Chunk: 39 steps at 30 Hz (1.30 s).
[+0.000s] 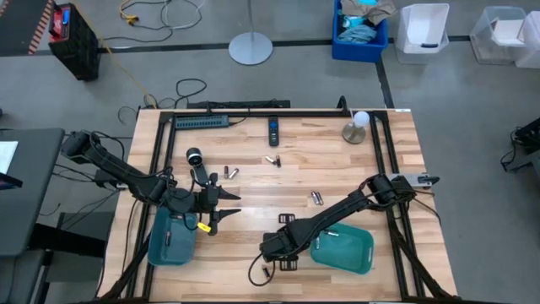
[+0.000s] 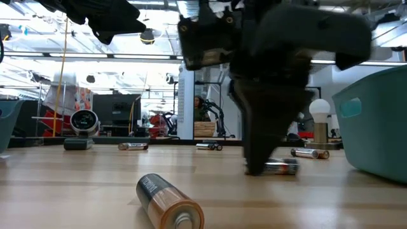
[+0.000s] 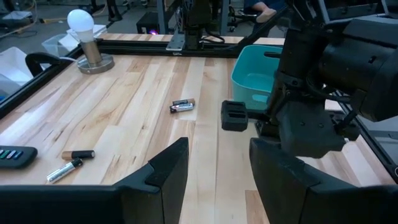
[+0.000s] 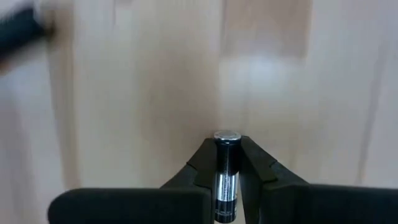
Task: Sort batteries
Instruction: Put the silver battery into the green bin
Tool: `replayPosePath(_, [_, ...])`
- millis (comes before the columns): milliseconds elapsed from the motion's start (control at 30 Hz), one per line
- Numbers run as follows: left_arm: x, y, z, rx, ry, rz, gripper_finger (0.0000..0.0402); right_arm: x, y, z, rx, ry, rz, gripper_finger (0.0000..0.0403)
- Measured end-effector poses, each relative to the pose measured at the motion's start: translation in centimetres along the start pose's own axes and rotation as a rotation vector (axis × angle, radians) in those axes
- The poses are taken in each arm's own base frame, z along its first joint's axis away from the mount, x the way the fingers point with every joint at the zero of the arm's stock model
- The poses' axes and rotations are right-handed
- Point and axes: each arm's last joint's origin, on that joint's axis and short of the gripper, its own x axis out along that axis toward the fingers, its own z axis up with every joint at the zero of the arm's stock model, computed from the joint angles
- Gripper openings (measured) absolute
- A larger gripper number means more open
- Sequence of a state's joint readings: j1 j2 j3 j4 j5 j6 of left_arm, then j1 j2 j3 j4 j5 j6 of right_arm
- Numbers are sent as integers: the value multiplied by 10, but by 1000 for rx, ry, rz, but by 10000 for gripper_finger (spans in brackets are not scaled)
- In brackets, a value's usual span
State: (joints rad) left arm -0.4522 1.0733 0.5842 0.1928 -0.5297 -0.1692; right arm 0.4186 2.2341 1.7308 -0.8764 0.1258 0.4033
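pick-up step: the right gripper is clenched on a battery lying lengthwise between its jaws. next, probably lift and carry it to the teal tray. left gripper waits, jaws released.

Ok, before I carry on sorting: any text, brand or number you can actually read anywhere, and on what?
Nothing reads clearly.
Nearest battery, low view: dark band with white lettering, too blurred to read.
Battery in the right gripper: label markings illegible.
Remote: buttons too small to read.
Teal tray: handle cut-out, no legible text.
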Motion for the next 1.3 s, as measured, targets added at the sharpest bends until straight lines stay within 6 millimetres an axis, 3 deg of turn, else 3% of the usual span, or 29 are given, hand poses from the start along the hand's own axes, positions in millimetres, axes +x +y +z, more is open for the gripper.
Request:
replayPosePath(267, [0, 0, 0, 0, 0, 0, 164, -7, -15, 8, -15, -41, -38, 50])
replayPosePath(600, [0, 0, 0, 0, -1, 0, 164, -64, -38, 26, 9, -308, -137, 50])
replayPosePath(733, [0, 0, 0, 4, -1, 0, 164, -76, -50, 23, 30, -412, -144, 50])
replayPosePath(967, [0, 1, 0, 22, 0, 3, 164, -79, -79, -23, 149, -526, -115, 50])
replayPosePath(1133, [5, 9, 2, 27, 0, 42, 164, -95, -78, -71, 180, -611, -47, 50])
replayPosePath(1300, [14, 31, 7, 5, 2, 43, 164, -123, -73, -118, 135, -677, 28, 50])
